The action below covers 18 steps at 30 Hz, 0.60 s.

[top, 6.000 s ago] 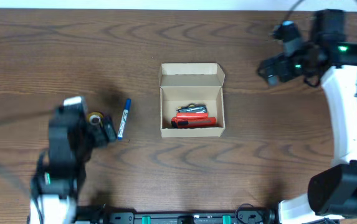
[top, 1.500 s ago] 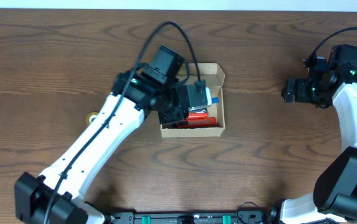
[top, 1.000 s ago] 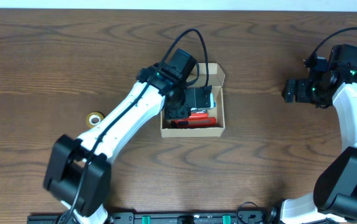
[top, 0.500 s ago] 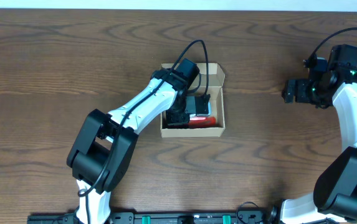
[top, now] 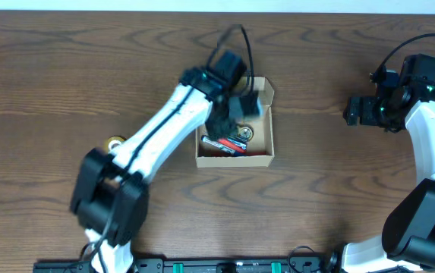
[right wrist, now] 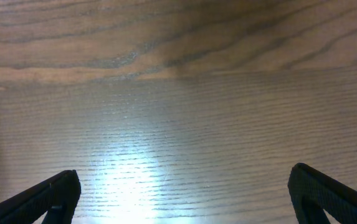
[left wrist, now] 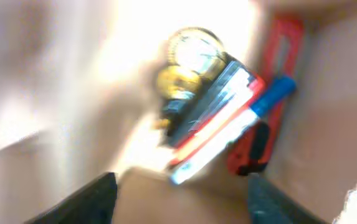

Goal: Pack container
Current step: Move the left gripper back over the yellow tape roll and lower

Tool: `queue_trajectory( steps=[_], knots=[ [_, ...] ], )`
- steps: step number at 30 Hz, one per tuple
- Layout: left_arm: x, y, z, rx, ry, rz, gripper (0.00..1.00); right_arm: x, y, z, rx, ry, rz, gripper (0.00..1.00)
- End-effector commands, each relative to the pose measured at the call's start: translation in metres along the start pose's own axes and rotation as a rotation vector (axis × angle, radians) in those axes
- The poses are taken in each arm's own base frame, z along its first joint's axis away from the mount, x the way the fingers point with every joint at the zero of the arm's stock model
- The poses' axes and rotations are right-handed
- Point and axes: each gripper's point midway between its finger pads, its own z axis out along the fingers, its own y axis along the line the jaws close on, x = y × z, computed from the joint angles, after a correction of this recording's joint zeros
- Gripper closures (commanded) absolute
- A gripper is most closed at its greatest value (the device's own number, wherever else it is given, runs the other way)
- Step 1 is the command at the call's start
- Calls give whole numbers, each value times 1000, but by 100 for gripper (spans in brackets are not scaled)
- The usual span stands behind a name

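The tan cardboard container stands mid-table with its flap lid open at the far side. Inside lie a red utility knife, a white pen with a blue cap and a round gold-rimmed dial; they also show in the overhead view. My left gripper hovers over the container's far half, open and empty; its dark fingers show wide apart above the contents. My right gripper is open and empty over bare table at the right.
The wooden table surrounds the container. A small yellowish thing lies on the table at the left, beside the left arm. The right wrist view shows only wood grain.
My left gripper has moved from the left of the table to the container, and the pen now lies inside it. The right arm has moved down and across.
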Motion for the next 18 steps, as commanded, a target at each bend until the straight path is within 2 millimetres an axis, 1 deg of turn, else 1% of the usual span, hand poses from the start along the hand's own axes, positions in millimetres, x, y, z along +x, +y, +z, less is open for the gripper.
queue_trajectory(
  steps=[1,2,3,4,5,6,7,8,9,10,11,13,14,16,18],
  knots=[
    [-3,39,-80,-256,-42,-195,26,1,-2,-4,5,-7,12,1],
    [6,47,-94,-317,-27,-237,26,1,-2,-4,5,-7,12,1],
    [12,52,-101,-348,-17,-262,26,1,-2,-4,5,-7,12,1],
    [24,59,-111,-390,5,-302,27,1,-2,-4,5,-7,12,1],
    [38,65,-118,-419,26,-362,24,1,-2,-4,5,-7,12,1],
    [52,70,-124,-436,40,-433,27,1,-2,-4,5,-7,13,1],
    [67,74,-129,-439,54,-508,31,1,-1,-4,2,-8,13,1],
    [88,79,-133,-440,77,-601,32,1,-1,-4,2,-8,12,1],
    [103,83,-136,-444,91,-674,35,1,-1,-4,2,-8,13,1],
    [130,89,-141,-451,115,-807,40,1,-1,-4,1,-7,13,1],
    [142,91,-143,-453,122,-869,40,1,-1,-4,1,-6,13,1],
    [173,98,-149,-456,132,-1026,40,1,-1,-4,1,-5,13,1],
    [184,100,-149,-438,124,-1080,42,2,-1,-4,-2,-5,13,1],
    [201,103,-147,-405,106,-1153,43,1,0,-4,-6,-6,13,1],
    [216,103,-139,-402,107,-1210,44,1,0,-4,-6,-6,13,1]
  ],
)
